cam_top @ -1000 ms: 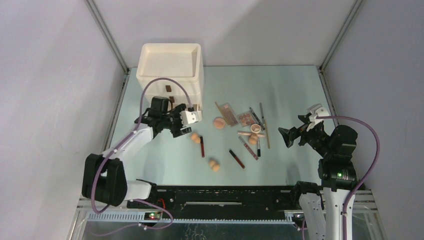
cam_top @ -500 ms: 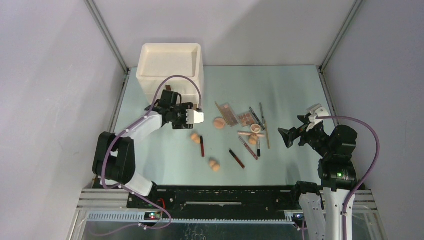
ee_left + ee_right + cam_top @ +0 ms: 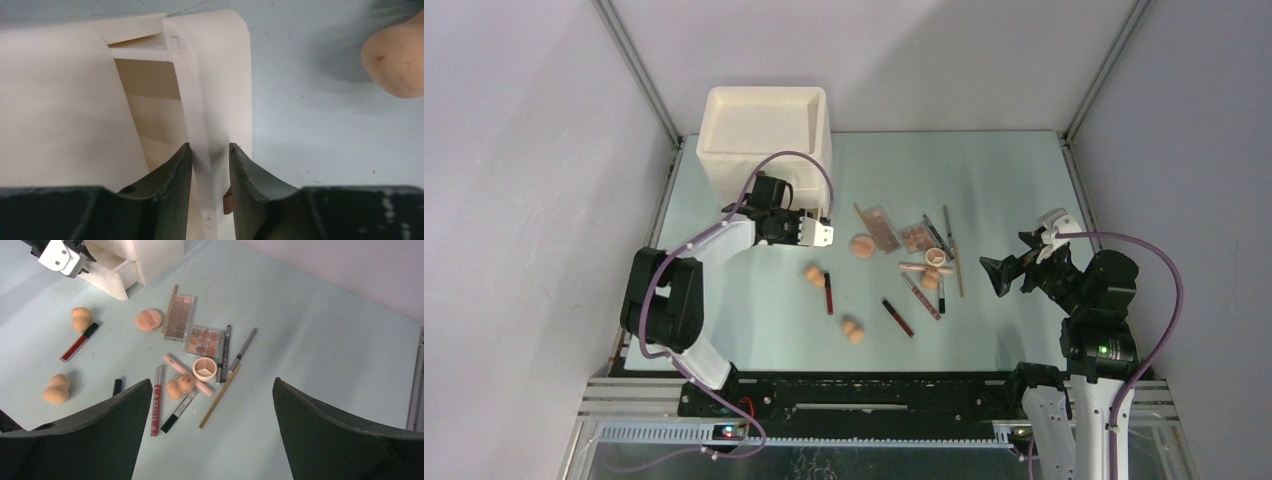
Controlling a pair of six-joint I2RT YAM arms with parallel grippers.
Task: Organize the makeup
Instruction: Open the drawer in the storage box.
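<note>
Left gripper [image 3: 210, 146]: jaws narrow, one finger on each face of the drawer front [image 3: 220, 75], both still closing on it, beside a brown tab [image 3: 227, 205] that is probably its handle. Judged purpose: draw the drawer out so the stock has somewhere to go.

Right gripper [image 3: 1012, 258]: jaws at full spread, holding nothing, hanging over the table's right side and facing the pile. It is likely parked clear while the other arm works the box.

Table [image 3: 1004, 180]: pale green, carries all entries below.

Cream drawer box [image 3: 724, 165]: far left corner, well apart from the main pile.

Makeup: every piece lies loose on the table, none held.
- Long palette [image 3: 179, 317] and square palette [image 3: 201, 341]: flat, side by side, mid-pile.
- Round puff [image 3: 149, 320]: just left of the long palette.
- Gourd-shaped sponges: one nearest the box [image 3: 81, 318], one toward the near edge [image 3: 56, 388], one inside the pile [image 3: 180, 386].
- Round compact [image 3: 205, 369]: face up, just below the square palette.
- Tubes: a red one [image 3: 78, 342] beside the sponge nearest the box; others [image 3: 155, 400] at the pile's near side.
- Pencils [image 3: 243, 350]: thin, roughly parallel along the pile's right flank; likely fiddly to pinch.
</note>
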